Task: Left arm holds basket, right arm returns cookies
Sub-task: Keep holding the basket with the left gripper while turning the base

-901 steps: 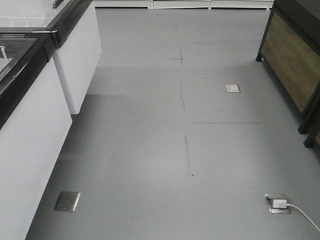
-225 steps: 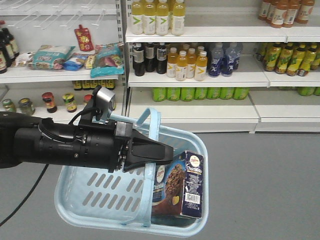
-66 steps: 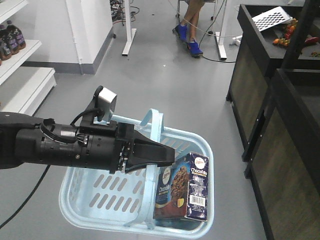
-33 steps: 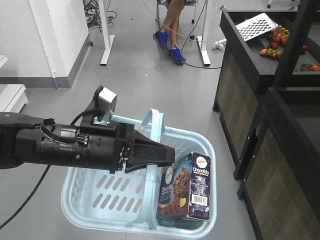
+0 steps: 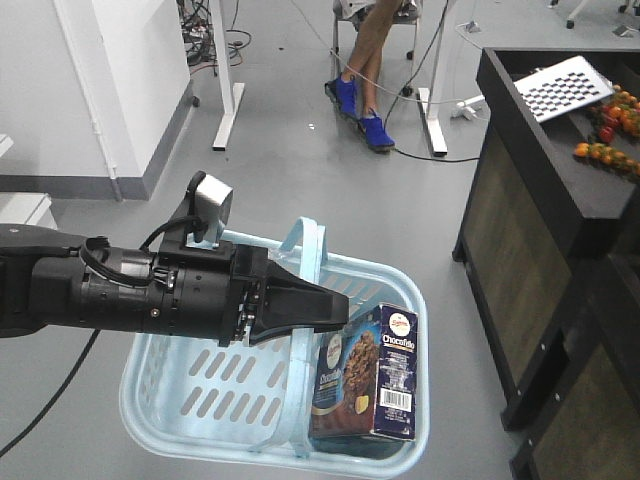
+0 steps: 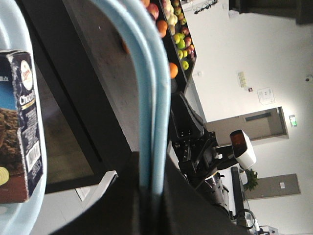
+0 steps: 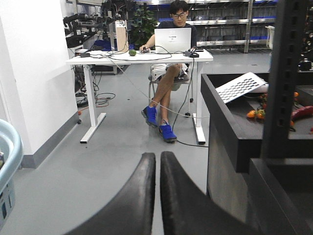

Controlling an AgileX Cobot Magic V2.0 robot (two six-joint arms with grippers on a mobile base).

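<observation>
Holding: the left gripper (image 5: 338, 309) is clamped on both hoop handles (image 5: 306, 262) of the basket (image 5: 135, 400), which hangs clear of the floor. In the left wrist view the two blue bands run straight into the dark jaws.
Cookies: the cookies box (image 5: 372, 375) lies on its long narrow side in the basket's near-right corner, against the right wall, with its barcode side turned up.
Right claw: the right gripper (image 7: 157, 164) has its fingers pressed together with nothing between them. It is well apart from the box, and only a sliver of basket rim shows at the left edge of its view.
Handling: the box is probably light. It looks like stiff cardboard that would dent under a hard squeeze, with smooth printed faces, and it is tall enough to tip.
Hold: the two broad faces near the top look best, though the box sits below the rim. The handles pass just to its left, so coming in from above or from the right seems cleaner.
Surface: smooth grey floor (image 5: 300, 170), with no shelf in reach.
Room: a white desk (image 7: 142, 58) with a seated person (image 7: 171, 73) stands at the far side, a dark produce stand (image 5: 540, 200) is on the right, and a white wall (image 5: 110, 70) is on the left.
</observation>
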